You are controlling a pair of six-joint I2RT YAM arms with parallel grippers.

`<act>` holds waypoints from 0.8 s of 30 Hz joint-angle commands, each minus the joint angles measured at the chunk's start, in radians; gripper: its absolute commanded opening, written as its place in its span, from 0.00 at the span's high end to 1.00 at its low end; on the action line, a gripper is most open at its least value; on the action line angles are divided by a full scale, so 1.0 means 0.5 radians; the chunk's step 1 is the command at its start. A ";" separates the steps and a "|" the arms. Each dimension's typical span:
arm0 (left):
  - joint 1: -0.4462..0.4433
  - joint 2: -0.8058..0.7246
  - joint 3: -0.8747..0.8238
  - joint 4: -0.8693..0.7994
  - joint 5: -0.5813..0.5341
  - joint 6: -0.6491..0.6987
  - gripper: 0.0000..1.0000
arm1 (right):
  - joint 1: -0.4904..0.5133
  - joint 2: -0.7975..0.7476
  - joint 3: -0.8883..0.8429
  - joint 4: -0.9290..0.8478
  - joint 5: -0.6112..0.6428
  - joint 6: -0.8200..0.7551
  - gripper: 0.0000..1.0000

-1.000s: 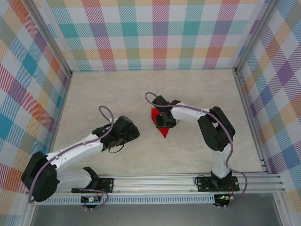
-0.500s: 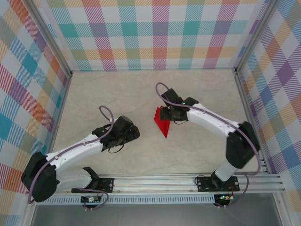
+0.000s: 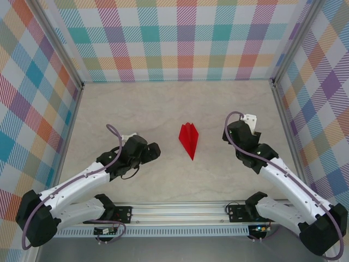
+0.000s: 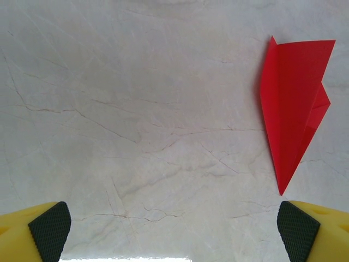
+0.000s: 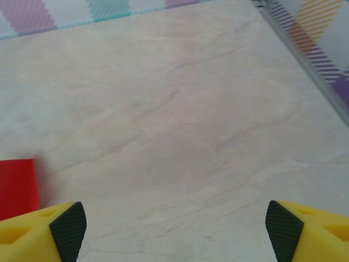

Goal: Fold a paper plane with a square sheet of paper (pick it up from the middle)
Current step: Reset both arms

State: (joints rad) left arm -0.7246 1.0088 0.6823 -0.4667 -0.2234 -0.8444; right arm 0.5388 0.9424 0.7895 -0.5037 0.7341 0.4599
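The red paper plane (image 3: 189, 140) lies flat in the middle of the table, nose toward the near edge, with a centre ridge and layered wings. In the left wrist view the paper plane (image 4: 294, 109) lies at the upper right, nose down. A corner of the paper plane (image 5: 16, 185) shows at the left edge of the right wrist view. My left gripper (image 3: 148, 152) sits left of the plane, open, with nothing between its fingers (image 4: 50, 230). My right gripper (image 3: 240, 131) is to the right of the plane, open and holding nothing, its fingers (image 5: 68, 224) wide apart.
The beige marble-patterned table (image 3: 163, 103) is enclosed by checked walls (image 3: 180, 38) on three sides. A metal rail (image 3: 191, 210) with both arm bases runs along the near edge.
My right gripper let go of the paper plane and drew back to the right. The plane now lies free on the table. My left arm shifted slightly.
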 commanded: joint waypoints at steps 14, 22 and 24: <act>0.020 -0.198 -0.086 -0.025 -0.141 0.164 0.00 | -0.553 0.277 -0.646 1.169 -0.201 -0.607 0.00; 0.023 -0.221 -0.058 -0.075 -0.212 0.242 0.00 | -0.744 0.487 -0.835 1.896 -0.614 -0.747 0.00; 0.022 -0.226 -0.068 -0.068 -0.249 0.264 0.00 | -0.811 0.565 -0.883 2.091 -0.750 -0.726 0.00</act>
State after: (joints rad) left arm -0.7238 0.9146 0.6468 -0.4805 -0.3016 -0.7464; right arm 0.1612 1.1961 0.3698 0.3161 0.4648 0.1307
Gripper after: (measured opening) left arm 0.998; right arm 0.999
